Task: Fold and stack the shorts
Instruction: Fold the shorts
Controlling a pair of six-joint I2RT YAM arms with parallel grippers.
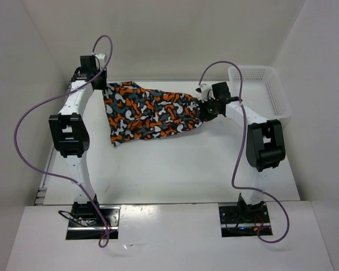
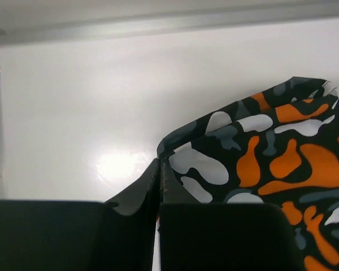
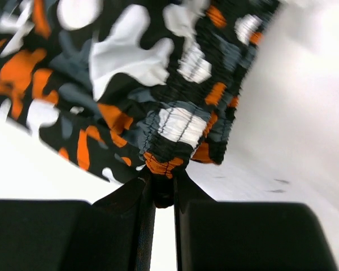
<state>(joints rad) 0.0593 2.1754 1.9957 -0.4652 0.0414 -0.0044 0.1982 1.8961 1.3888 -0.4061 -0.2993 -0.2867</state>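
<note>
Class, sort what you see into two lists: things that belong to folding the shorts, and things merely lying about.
Belongs to the job: shorts; left end effector and right end effector, both clamped on them.
Lying about: white mesh basket, at the far right corner of the table.

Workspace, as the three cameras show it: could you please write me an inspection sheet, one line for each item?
Surface: white table, bare in front of the cloth.
Job's things: one pair of shorts, camouflage print, stretched out between the two arms; no stack seen.
Clutter: white mesh basket at the far right corner, apart from the shorts.
Grippers: left gripper shut on a folded edge of the shorts; right gripper shut on the gathered waistband.
Cables: purple cables, one looping beside each arm, not touching the shorts.
Surroundings: plain white walls on three sides; nothing else seen.
</note>
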